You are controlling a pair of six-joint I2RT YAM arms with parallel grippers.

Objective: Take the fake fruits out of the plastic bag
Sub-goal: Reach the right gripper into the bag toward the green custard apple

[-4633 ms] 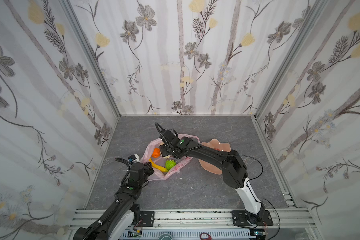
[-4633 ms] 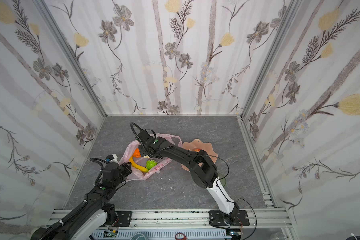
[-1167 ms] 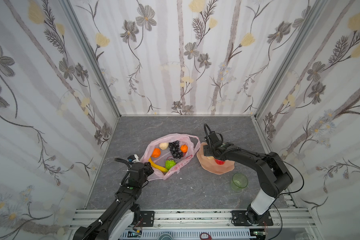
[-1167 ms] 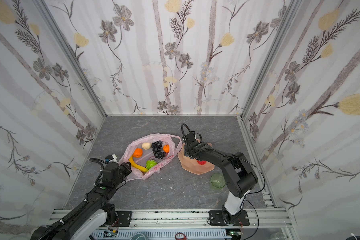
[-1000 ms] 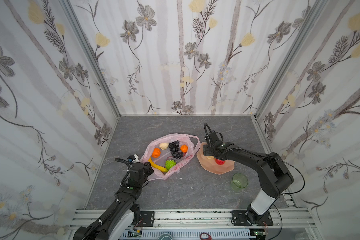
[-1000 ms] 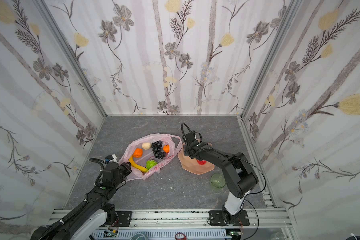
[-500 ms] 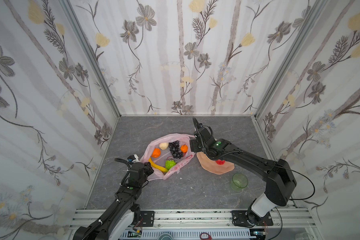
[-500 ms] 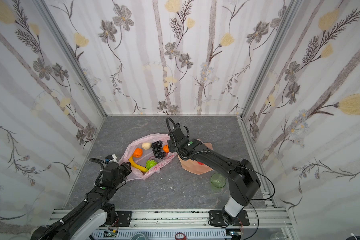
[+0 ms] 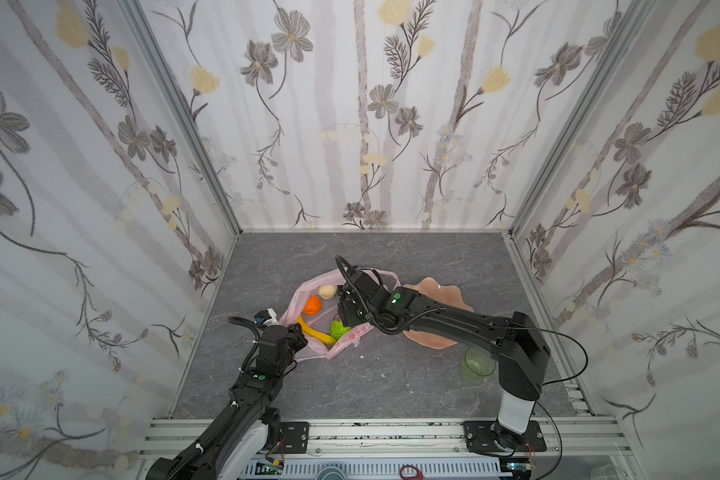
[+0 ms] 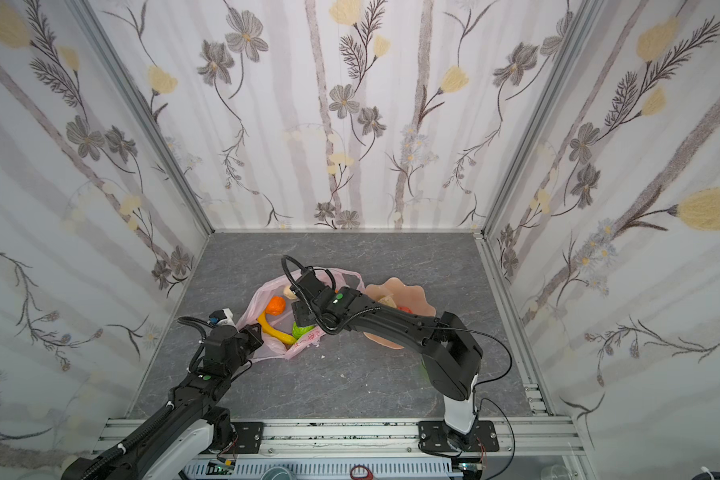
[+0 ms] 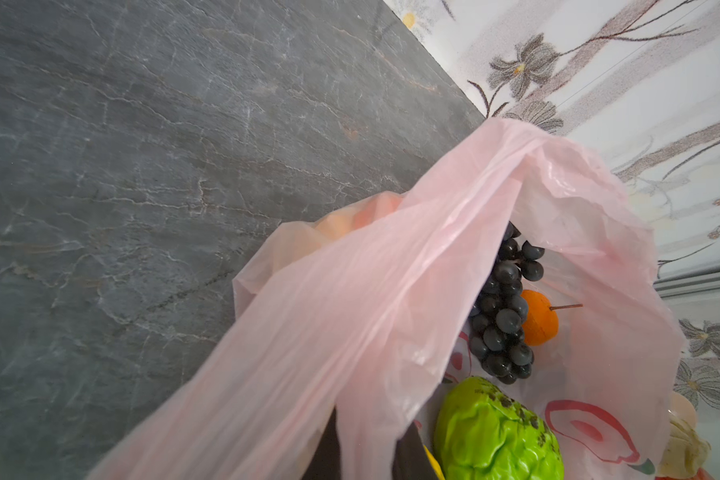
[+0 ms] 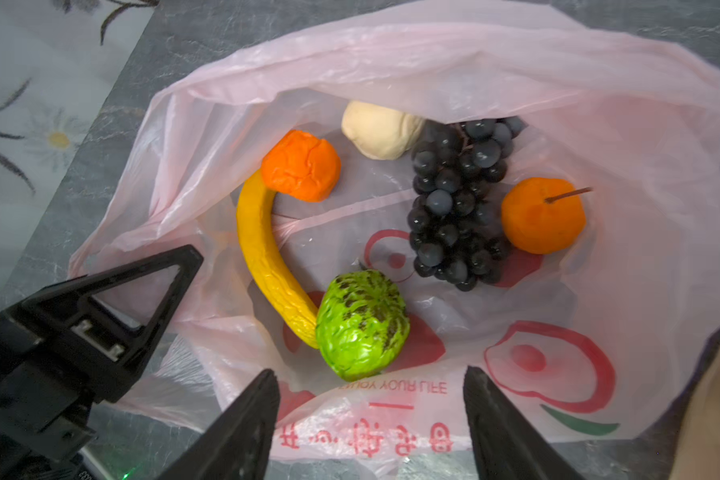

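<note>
The pink plastic bag (image 12: 516, 70) lies open on the grey floor. Inside it I see a yellow banana (image 12: 262, 257), a lumpy orange (image 12: 301, 165), a beige piece (image 12: 381, 129), dark grapes (image 12: 458, 199), a stemmed orange (image 12: 543, 215) and a green bumpy fruit (image 12: 362, 324). My right gripper (image 12: 371, 374) hangs open just above the bag's printed near rim, by the green fruit. My left gripper (image 11: 366, 453) is shut on a pinch of the bag's edge at its near-left corner (image 9: 298, 332). A beige piece (image 10: 385, 300) and a red apple (image 10: 406, 309) lie on the plate.
The peach wavy-edged plate (image 9: 441, 299) lies right of the bag, partly under my right arm. A translucent green cup (image 9: 479, 363) stands nearer the front right. Flowered walls close in three sides of the grey floor (image 9: 371, 386).
My right arm has swung left from over the plate to above the bag, and its jaws have narrowed slightly. The left arm and the bag have stayed put.
</note>
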